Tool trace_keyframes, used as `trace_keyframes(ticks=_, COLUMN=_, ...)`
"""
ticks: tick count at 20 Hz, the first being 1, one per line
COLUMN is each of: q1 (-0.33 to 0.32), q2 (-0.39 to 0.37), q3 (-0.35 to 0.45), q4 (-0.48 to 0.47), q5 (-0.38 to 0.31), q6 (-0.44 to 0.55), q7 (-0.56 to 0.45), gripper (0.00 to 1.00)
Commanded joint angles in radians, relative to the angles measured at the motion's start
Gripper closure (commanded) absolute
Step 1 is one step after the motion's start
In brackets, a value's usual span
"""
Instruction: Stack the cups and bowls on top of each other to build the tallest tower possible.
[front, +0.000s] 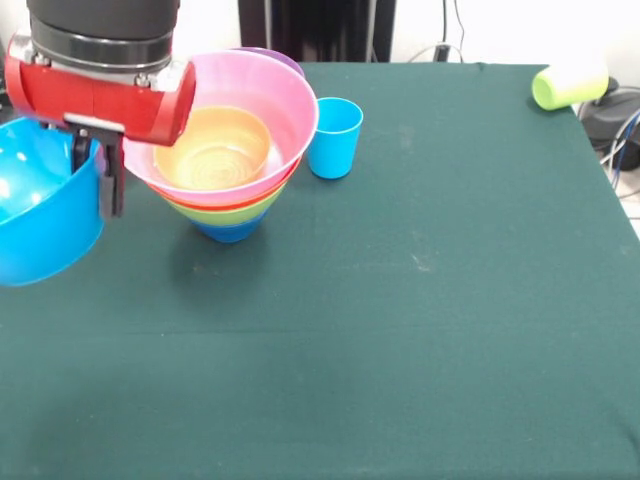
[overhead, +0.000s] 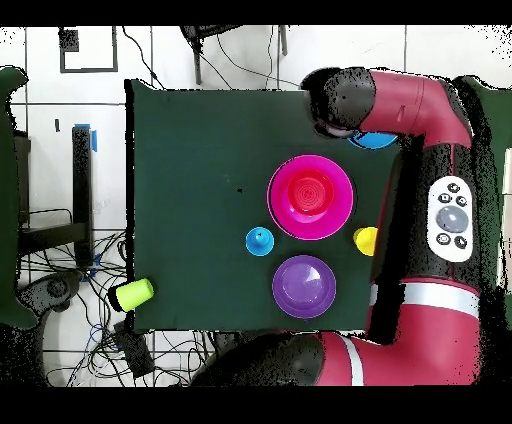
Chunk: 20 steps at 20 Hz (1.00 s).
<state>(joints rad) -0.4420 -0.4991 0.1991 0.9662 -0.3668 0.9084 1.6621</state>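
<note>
Green cloth covers the table (front: 420, 300). Just beside the gripper (front: 97, 178), which is clamped on the rim of a lifted light blue bowl (front: 40, 215), stands the tower (front: 225, 150), pink bowl uppermost with the small orange bowl (front: 213, 148) inside. Beyond the tower stands the light blue cup (front: 333, 137).

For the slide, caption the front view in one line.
Sawyer gripper holds a light blue bowl beside the pink-topped tower; a light blue cup stands behind.
</note>
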Motion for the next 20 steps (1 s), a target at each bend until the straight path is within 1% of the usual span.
trace_keyframes(ticks=1, q1=0.011, q2=-0.058, q3=0.082, q4=0.171, q5=0.009, q6=0.104, q7=-0.206, gripper=1.00)
trace_keyframes(ticks=6, q1=0.004, q2=-0.086, q3=0.079, q4=0.228, q5=0.009, q6=0.071, q7=-0.188, gripper=1.00)
trace_keyframes(ticks=12, q1=0.013, q2=-0.132, q3=0.070, q4=0.285, q5=0.018, q6=0.079, q7=-0.144, gripper=1.00)
trace_keyframes(ticks=16, q1=0.016, q2=-0.147, q3=0.069, q4=0.306, q5=0.020, q6=0.081, q7=-0.125, gripper=1.00)
trace_keyframes(ticks=20, q1=0.008, q2=-0.200, q3=0.064, q4=0.378, q5=0.032, q6=0.068, q7=-0.115, gripper=1.00)
